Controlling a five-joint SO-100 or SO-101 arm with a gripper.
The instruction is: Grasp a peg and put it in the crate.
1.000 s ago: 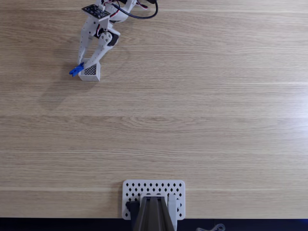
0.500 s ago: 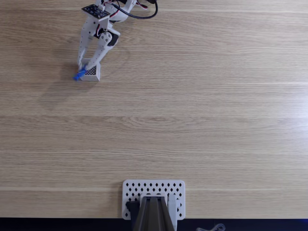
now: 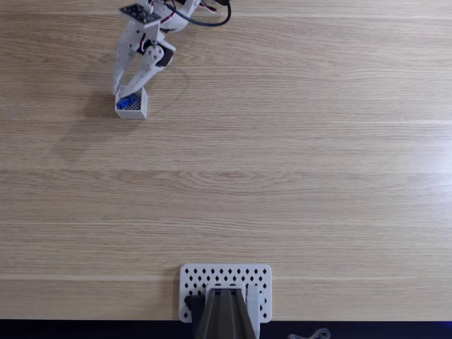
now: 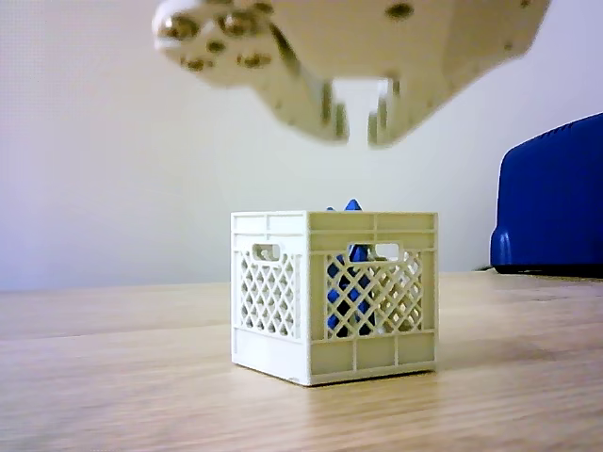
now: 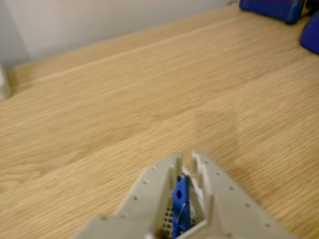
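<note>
Blue peg (image 4: 350, 282) in crate (image 4: 334, 294), below claw (image 4: 356, 118)

The table (image 3: 296, 162) is light wood with long grain. The crate (image 3: 132, 105) sits far left on it in the fixed view. A white perforated plate (image 3: 226, 279) lies at the near edge.

the table (image 3: 296, 162) is pale wood with long grain lines, stretching wide and bare away from the pincer (image 3: 128, 94). well apart from the pincer, at the opposite edge in the fixed view, a white perforated plate (image 3: 226, 277) lies flat with a dark grey mount (image 3: 224, 314) on it. a blue object (image 4: 551, 202) sits off to the side in the other view, against a plain pale wall (image 4: 113, 169).
</note>
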